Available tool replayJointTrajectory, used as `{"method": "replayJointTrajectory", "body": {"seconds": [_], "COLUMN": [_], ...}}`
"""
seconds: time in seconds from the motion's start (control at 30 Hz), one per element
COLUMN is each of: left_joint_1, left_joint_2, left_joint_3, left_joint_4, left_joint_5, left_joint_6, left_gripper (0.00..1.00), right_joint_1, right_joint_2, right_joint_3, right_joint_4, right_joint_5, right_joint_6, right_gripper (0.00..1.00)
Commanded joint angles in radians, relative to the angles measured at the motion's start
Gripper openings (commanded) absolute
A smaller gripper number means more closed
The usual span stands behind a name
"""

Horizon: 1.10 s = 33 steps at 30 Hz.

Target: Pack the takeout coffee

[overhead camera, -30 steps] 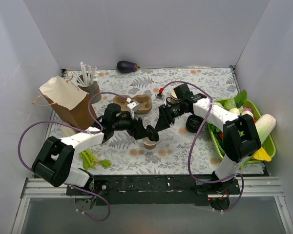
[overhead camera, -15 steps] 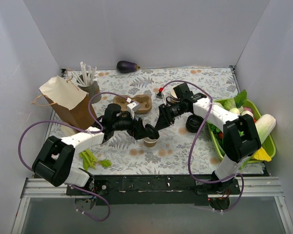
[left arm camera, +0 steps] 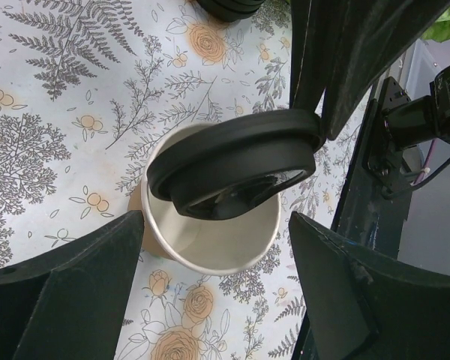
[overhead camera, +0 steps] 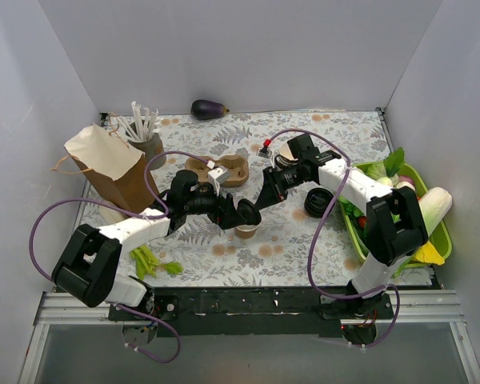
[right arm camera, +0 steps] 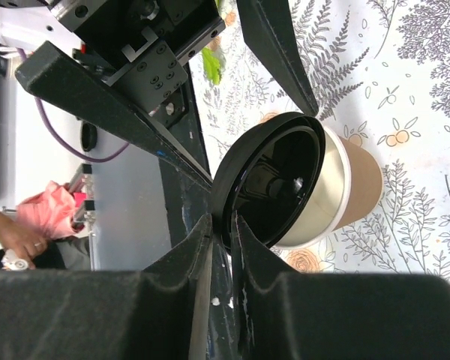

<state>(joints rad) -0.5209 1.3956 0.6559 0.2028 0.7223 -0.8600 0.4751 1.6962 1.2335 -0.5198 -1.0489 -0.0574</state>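
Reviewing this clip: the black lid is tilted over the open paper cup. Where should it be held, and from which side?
By its thin rim, edge-on, from the cup's right-arm side. The black lid is a flat disc tilted over the paper cup, so only the rim fits narrow jaws. The right gripper already pinches that edge; the left gripper straddles the cup, open.

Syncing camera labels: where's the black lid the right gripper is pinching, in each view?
Top external: black lid at table centre, a dark shape over the paper cup, hard to separate from the grippers.
Left wrist: centre frame, tilted over the cup's open mouth.
Right wrist: centre, edge-on, pinched by the right gripper.
Shared landmark: the paper cup.
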Motion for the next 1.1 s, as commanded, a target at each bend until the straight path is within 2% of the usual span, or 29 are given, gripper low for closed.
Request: {"method": "replayJointTrajectory", "body": {"seconds": [0.0,0.3,0.5,1.07], "left_joint_1": [-0.004,-0.004,-0.004,-0.004], "left_joint_2": [-0.056,-0.076,-0.078,-0.037], "left_joint_3": [0.011,0.016,0.013,0.021], "left_joint_4": [-0.017,-0.040,-0.036,0.020], "left_joint_5": [0.000,-0.014,-0.037,-0.040], "left_joint_6": [0.018,0.022,0.024,0.006], "left_gripper": [0.78,0.79,0.79,0.80], "right_joint_1": [-0.030,-0.038,-0.046,-0.081], "right_joint_2": [0.023,0.043,0.048,0.079], "right_joint_3": [-0.014,-0.055,-0.091,-0.095], "right_joint_4": [0.064,0.179,0.244,0.228], "right_joint_5": [-0.081,-0.207,-0.229,-0.194], "right_joint_6": [0.095,0.228,0.301,0.300], "right_gripper": [0.19,0.18,0.20,0.36]}}
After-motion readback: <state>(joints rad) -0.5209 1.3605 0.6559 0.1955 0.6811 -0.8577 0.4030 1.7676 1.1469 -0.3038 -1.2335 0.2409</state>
